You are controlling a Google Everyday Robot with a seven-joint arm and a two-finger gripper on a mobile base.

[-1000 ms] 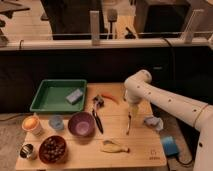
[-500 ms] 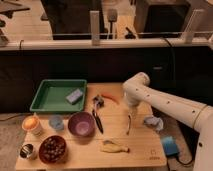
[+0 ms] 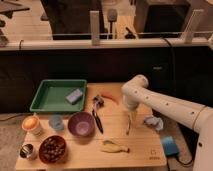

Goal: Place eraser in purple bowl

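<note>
The purple bowl stands empty on the wooden table, left of centre. A small grey-blue block, which looks like the eraser, lies in the green tray at the back left. My gripper hangs from the white arm, pointing down just above the table. It is right of the bowl and of a black brush, and far from the block. I see nothing held in it.
An orange-red pepper lies behind the gripper, a crumpled cloth to its right and a banana in front. A blue sponge sits at the right edge. Cups, a can and a dark bowl crowd the front left.
The arm's elbow has dropped and shifted a little left. The gripper stays low over the table at nearly the same spot. The objects have not moved.
</note>
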